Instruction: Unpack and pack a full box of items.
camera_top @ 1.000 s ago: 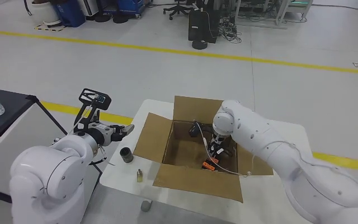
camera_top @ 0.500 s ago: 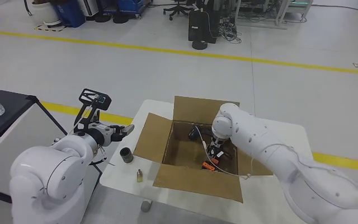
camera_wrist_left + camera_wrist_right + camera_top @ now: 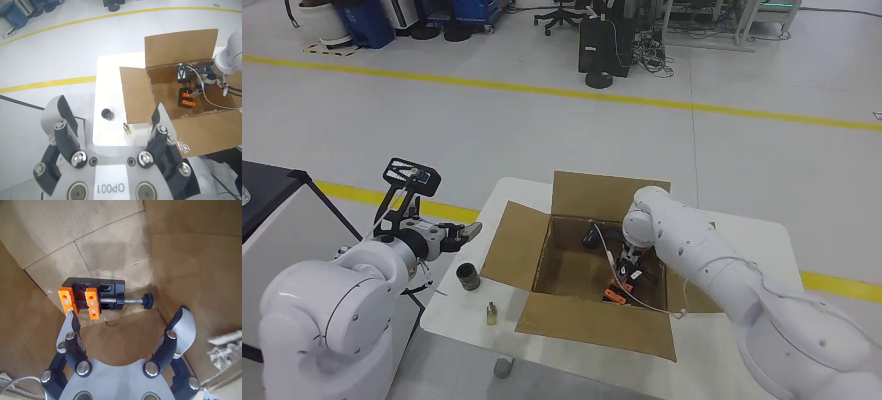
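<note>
One black vise, orange faces, in box; right tool, left tool wide

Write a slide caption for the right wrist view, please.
Right claw, open, low inside the cardboard box, poised at a small black-and-orange vise.

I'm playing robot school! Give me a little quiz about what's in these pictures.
1. True or false: the vise lies inside the box.
2. What stands on the table beside the box? A) a cup B) a banana C) a book
3. Fill in: the right pincer is ____ (open or shut).
Key: 1 true; 2 A; 3 open.
</note>
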`<act>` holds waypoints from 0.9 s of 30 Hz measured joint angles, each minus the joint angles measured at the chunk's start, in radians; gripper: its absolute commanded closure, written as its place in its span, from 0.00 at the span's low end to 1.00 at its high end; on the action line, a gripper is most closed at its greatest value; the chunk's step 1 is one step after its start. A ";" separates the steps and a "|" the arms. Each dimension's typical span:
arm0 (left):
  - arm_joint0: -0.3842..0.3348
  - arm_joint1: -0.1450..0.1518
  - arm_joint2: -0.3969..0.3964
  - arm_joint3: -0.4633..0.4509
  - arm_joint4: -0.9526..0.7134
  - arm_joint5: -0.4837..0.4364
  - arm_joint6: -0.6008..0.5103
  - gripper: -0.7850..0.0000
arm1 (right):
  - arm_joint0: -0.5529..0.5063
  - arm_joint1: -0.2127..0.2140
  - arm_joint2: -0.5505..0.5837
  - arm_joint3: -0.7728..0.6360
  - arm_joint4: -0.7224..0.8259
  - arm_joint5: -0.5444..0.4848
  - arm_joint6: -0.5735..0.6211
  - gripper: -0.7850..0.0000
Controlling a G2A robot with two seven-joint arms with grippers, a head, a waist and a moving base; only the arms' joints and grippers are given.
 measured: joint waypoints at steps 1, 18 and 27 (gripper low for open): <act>0.000 0.000 0.000 0.000 0.000 0.000 0.000 0.00 | -0.004 -0.009 0.000 0.010 -0.009 -0.002 -0.001 0.00; 0.000 0.000 0.000 0.000 0.000 0.000 0.000 0.00 | -0.029 -0.112 0.003 0.192 -0.071 -0.077 -0.073 0.10; 0.000 0.000 0.000 0.000 0.000 0.000 0.000 0.00 | -0.040 -0.139 0.011 0.250 -0.071 -0.119 -0.088 1.00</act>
